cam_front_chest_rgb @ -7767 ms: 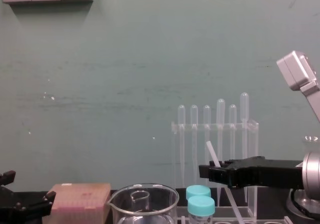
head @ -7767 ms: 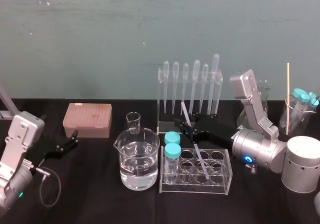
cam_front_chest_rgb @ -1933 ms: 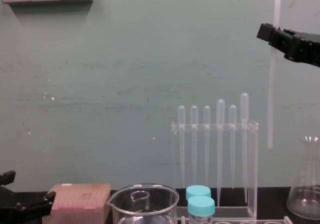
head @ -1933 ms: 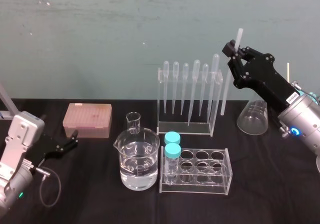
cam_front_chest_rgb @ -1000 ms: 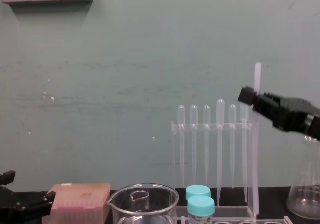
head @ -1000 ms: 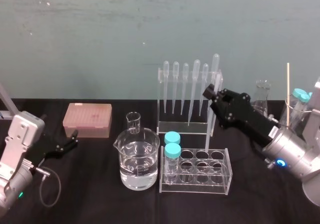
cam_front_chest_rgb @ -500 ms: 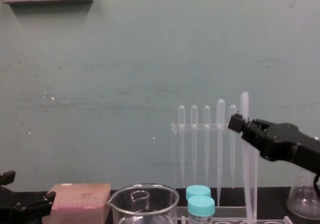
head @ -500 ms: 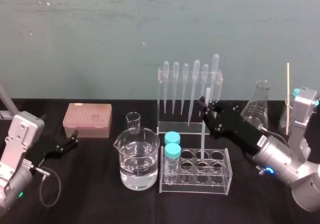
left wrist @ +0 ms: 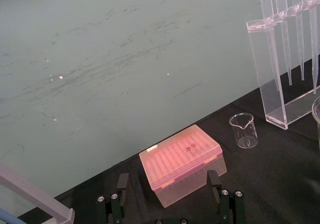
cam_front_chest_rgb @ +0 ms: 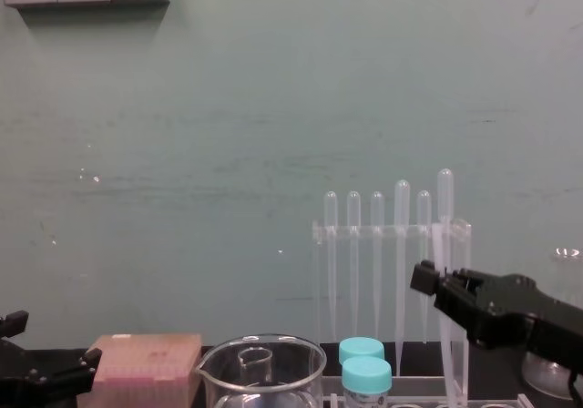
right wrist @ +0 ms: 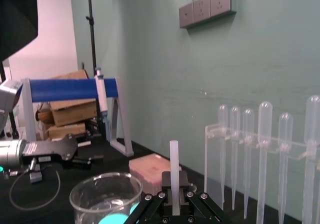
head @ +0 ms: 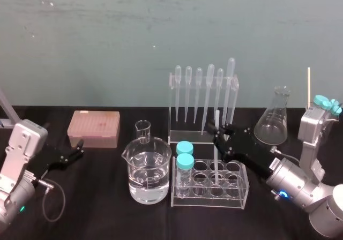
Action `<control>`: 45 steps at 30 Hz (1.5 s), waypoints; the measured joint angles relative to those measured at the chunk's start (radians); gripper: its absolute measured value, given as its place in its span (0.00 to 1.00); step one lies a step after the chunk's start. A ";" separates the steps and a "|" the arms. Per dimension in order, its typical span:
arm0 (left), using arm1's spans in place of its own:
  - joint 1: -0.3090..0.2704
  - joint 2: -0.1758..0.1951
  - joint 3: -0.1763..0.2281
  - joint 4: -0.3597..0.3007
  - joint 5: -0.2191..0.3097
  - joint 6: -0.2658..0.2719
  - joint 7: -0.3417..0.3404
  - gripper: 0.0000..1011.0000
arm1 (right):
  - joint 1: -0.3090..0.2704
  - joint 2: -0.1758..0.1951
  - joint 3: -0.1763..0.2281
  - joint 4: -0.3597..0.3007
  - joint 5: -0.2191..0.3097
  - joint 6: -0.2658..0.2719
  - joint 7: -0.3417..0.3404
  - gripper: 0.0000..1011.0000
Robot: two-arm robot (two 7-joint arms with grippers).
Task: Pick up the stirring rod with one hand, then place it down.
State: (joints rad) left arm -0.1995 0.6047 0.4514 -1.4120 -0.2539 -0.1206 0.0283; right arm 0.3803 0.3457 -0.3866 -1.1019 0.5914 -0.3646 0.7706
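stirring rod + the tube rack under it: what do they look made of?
Stirring rod, held upright in the right tool: translucent milky white with a matte look and no sharp glints, so probably plastic, though frosted glass is possible. Tube rack: clear, flat, glossy sheets with bright edges, so it looks like acrylic.

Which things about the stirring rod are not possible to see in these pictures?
Head view: lower end of the stirring rod, blurred behind the clear tube rack; touching bottom or not, unclear.
Chest view: its lower end, cut off by the bottom edge.
Right wrist view: its part below the right pincer, hidden by that pincer.
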 joint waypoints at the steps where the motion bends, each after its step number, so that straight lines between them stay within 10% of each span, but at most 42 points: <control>1: 0.000 0.000 0.000 0.000 0.000 0.000 0.000 0.99 | -0.001 0.000 -0.001 0.001 -0.004 0.002 -0.001 0.07; 16: 0.000 0.000 0.000 0.000 0.000 0.000 0.000 0.99 | -0.005 0.000 -0.003 0.002 -0.017 0.008 -0.013 0.08; 38: 0.000 0.000 0.000 0.000 0.000 0.000 0.000 0.99 | -0.004 0.001 -0.001 -0.001 -0.013 0.007 -0.011 0.75; 45: 0.000 0.000 0.000 0.000 0.000 0.000 0.000 0.99 | -0.049 0.005 0.071 -0.052 -0.103 0.023 -0.254 0.95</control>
State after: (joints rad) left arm -0.1996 0.6047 0.4514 -1.4120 -0.2539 -0.1205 0.0283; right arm 0.3318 0.3511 -0.3161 -1.1534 0.4888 -0.3420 0.5166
